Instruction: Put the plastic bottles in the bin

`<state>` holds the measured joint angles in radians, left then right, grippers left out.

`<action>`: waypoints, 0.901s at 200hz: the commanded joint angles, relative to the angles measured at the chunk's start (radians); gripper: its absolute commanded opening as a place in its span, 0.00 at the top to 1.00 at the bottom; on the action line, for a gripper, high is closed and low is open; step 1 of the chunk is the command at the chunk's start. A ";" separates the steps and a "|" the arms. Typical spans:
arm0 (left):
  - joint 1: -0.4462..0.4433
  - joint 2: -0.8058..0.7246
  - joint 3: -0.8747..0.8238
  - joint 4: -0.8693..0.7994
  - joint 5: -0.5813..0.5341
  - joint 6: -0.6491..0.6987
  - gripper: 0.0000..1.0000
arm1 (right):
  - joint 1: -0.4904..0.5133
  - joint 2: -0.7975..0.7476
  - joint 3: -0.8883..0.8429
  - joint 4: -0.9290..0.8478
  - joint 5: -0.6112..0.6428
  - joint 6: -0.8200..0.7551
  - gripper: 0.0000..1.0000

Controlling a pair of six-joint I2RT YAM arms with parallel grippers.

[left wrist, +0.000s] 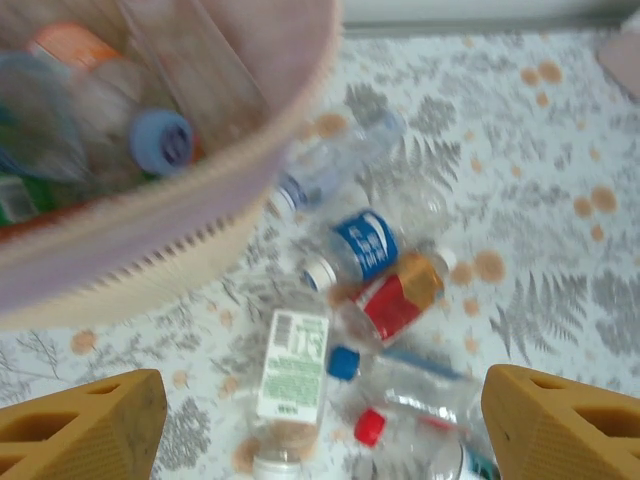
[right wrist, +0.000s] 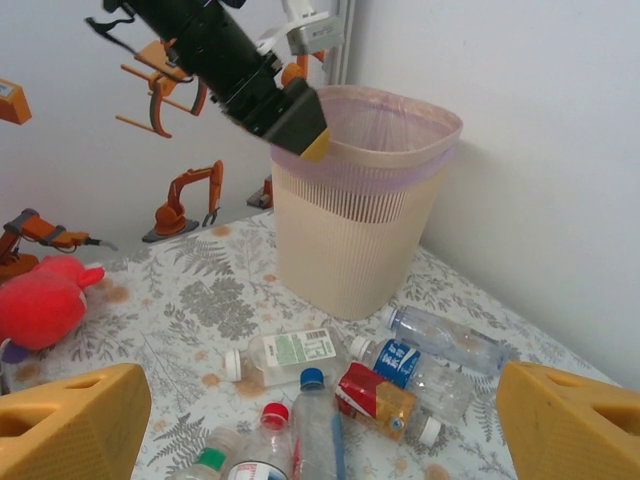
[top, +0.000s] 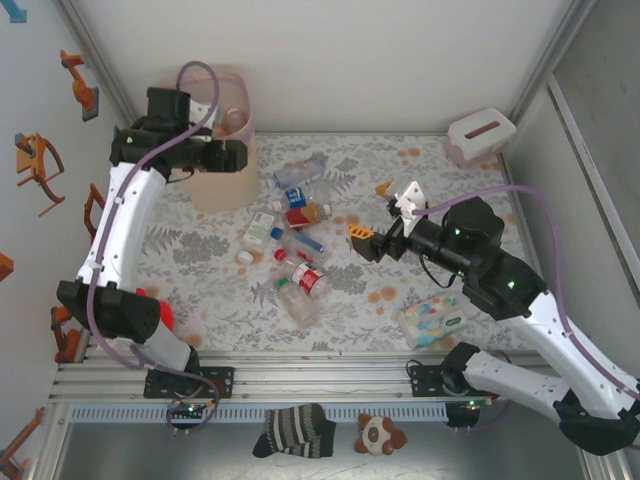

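- Nearest the arms' bases and well short of the bin, a flat pastel-printed soft wipes pack (top: 432, 320) lies on the leaf-patterned tabletop (top: 200, 290). It is no part of the job.
- The right fingers (right wrist: 70, 425), two orange wedge-shaped pads, stand spread wide and empty. They are aimed across the tabletop toward the bin.
- Between them and the bin lie the small clear and green plastic bottles (top: 312, 281) with coloured caps and labels. All are on their sides in a loose heap just beside the bin's foot, some touching or crossing. None sits between the right fingers yet.
- The tall tapered beige bin (right wrist: 360, 240) with a pink bag liner stands upright beyond the heap. Several bottles already lie inside it.
- The left fingers (left wrist: 85, 430) hang above the bin's rim, splayed and holding nothing.
- Likely step: the left arm reaching for a bottle. It is best to choose one at the heap's outer edge and close across its body rather than its cap. Lift it clear of the bin's rim before letting go.
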<state>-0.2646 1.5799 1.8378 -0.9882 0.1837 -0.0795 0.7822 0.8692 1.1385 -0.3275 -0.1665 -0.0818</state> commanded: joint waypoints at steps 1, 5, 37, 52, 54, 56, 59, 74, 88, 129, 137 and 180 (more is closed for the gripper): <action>-0.043 -0.073 -0.118 0.066 -0.029 0.048 0.17 | 0.004 0.001 -0.006 0.029 0.018 -0.018 0.11; -0.050 -0.081 -0.143 0.074 -0.037 0.048 0.16 | 0.004 0.003 -0.007 0.031 0.020 -0.018 0.11; -0.102 -0.135 -0.345 0.140 -0.079 0.058 0.12 | 0.004 0.018 -0.007 0.029 0.022 -0.016 0.11; -0.114 -0.151 -0.432 0.182 -0.098 0.048 0.07 | 0.004 0.022 -0.002 0.021 0.015 -0.016 0.11; -0.114 -0.153 -0.442 0.188 -0.099 0.048 0.07 | 0.005 0.023 -0.001 0.020 0.015 -0.016 0.11; -0.114 -0.154 -0.452 0.191 -0.098 0.047 0.07 | 0.004 0.023 0.000 0.019 0.015 -0.017 0.11; -0.115 -0.156 -0.468 0.201 -0.099 0.046 0.06 | 0.004 0.023 0.001 0.017 0.015 -0.017 0.11; -0.117 -0.159 -0.537 0.243 -0.106 0.045 0.05 | 0.004 0.023 0.006 0.007 0.016 -0.021 0.11; -0.120 -0.154 -0.591 0.281 -0.113 0.062 0.04 | 0.003 0.019 0.003 0.009 0.021 -0.019 0.11; -0.124 -0.093 -0.658 0.340 -0.127 0.120 0.02 | 0.004 0.019 0.001 0.007 0.016 -0.005 0.11; -0.124 -0.077 -0.667 0.354 -0.123 0.132 0.03 | 0.004 0.018 0.001 0.007 0.017 -0.003 0.11; -0.124 0.016 -0.677 0.384 -0.091 0.173 0.07 | 0.004 0.014 -0.006 0.015 0.022 0.013 0.12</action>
<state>-0.3813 1.5494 1.1671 -0.6353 0.0719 0.0444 0.7822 0.8955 1.1355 -0.3283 -0.1623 -0.0799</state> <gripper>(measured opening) 0.931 0.887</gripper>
